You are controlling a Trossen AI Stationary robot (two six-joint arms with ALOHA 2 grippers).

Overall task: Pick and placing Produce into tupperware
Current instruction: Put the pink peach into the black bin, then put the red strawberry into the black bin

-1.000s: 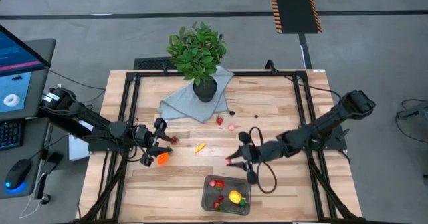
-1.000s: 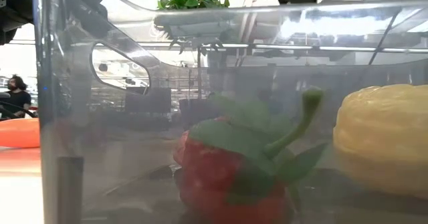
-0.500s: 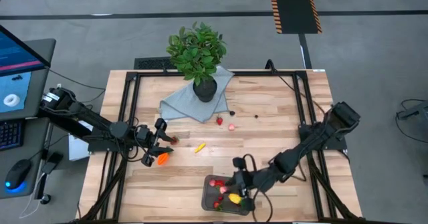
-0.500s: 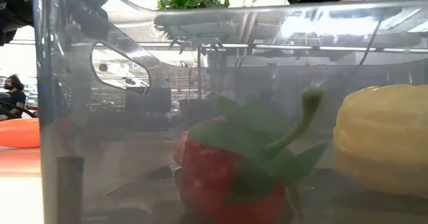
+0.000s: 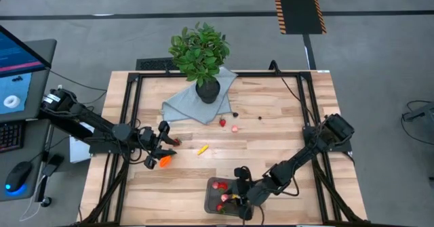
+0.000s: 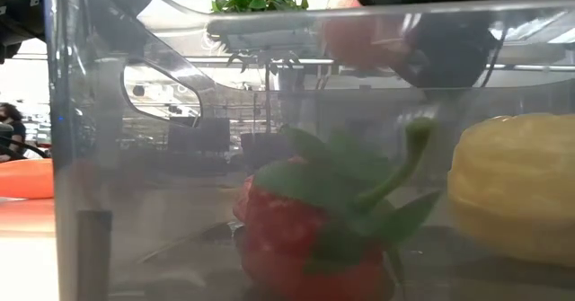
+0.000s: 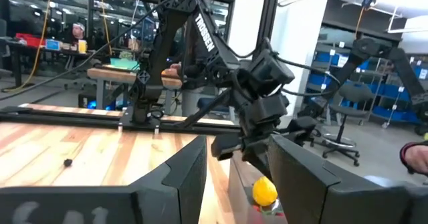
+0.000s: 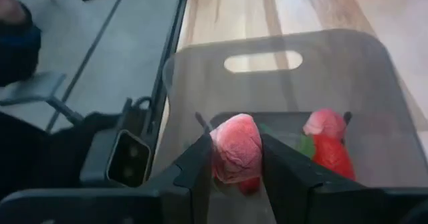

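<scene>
The tupperware [image 5: 211, 201], a clear grey tub, stands near the table's front edge with a lemon [image 6: 512, 189] and strawberries [image 6: 305, 238] in it. My right gripper [image 5: 236, 194] hangs over its rim, shut on a pink berry [image 8: 235, 154]. My left gripper [image 5: 163, 152] stays above the table's left part, fingers apart with nothing between them [image 7: 219, 177]. The orange carrot [image 5: 163, 161] lies on the table under it, a strawberry [image 5: 176, 141] close by. A yellow banana [image 5: 202, 149], another strawberry [image 5: 222, 122], a pink berry [image 5: 235, 127] and dark berries [image 5: 235, 114] lie mid-table. My right gripper pinches the pink berry by its two sides [image 8: 217, 156] between its two fingers. The fingers slant down from the table's right and far side. The berry is lifted clear, over the inside of the tupperware and above a strawberry [image 8: 328, 144].
A leafy plant in a black pot [image 5: 200, 51] stands on a grey-blue cloth [image 5: 186, 105] at the far middle. Black frame rails [image 5: 132, 112] run along the table's sides. A monitor [image 5: 20, 64] sits off the left edge. Bare wood lies between the tub and the loose produce.
My right gripper has carried the pink berry from mid-table toward the near edge and down, rolling its wrist, until it hangs over the tupperware. The things in the tub have not moved.
</scene>
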